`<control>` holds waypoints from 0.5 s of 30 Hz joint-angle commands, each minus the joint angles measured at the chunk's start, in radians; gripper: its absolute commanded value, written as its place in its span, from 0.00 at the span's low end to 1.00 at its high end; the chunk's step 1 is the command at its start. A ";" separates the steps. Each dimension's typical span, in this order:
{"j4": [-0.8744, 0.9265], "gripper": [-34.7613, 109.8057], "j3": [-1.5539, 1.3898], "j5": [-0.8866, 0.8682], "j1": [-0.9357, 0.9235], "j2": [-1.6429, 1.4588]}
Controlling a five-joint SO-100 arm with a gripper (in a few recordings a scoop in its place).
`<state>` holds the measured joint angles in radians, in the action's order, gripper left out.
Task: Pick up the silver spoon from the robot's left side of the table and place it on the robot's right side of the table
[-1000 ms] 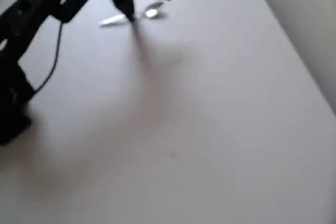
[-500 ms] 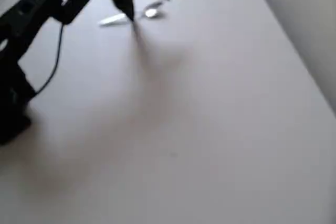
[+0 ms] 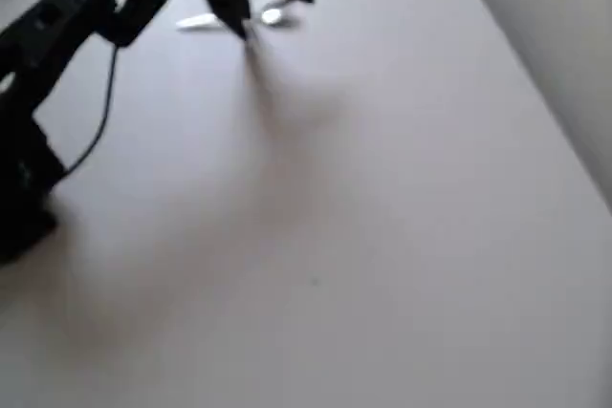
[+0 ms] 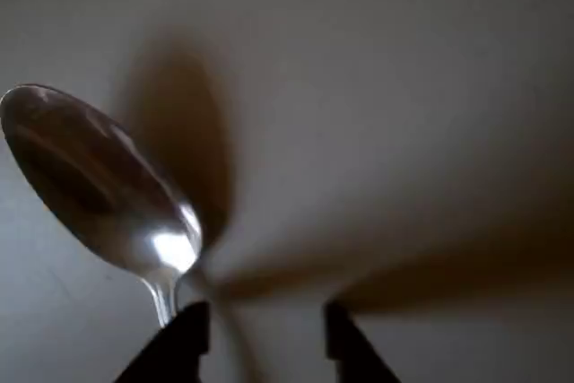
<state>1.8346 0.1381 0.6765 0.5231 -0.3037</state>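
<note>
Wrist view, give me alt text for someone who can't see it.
A shiny silver spoon fills the left of the wrist view, its neck running down beside the left one of two black fingertips at the bottom edge. Its dark shadow falls on the white table behind it.

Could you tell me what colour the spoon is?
Shiny silver spoon, clearest in the wrist view.

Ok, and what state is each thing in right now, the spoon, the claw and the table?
silver spoon: lying on the table, not held, its shadow cast apart from it.
claw: appears open, with the silver spoon's neck beside one finger, and its tips show a gap in the wrist view.
table: flat, the silver spoon resting on it.
</note>
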 commanded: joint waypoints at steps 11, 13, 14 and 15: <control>0.018 0.36 0.032 -0.003 0.000 -0.212; 0.020 0.36 -0.002 -0.002 0.009 -0.245; 0.020 0.36 -0.012 -0.003 0.014 -0.256; 0.020 0.36 -0.021 -0.008 0.020 -0.265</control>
<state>1.8454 0.1227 0.6765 0.5277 -0.4157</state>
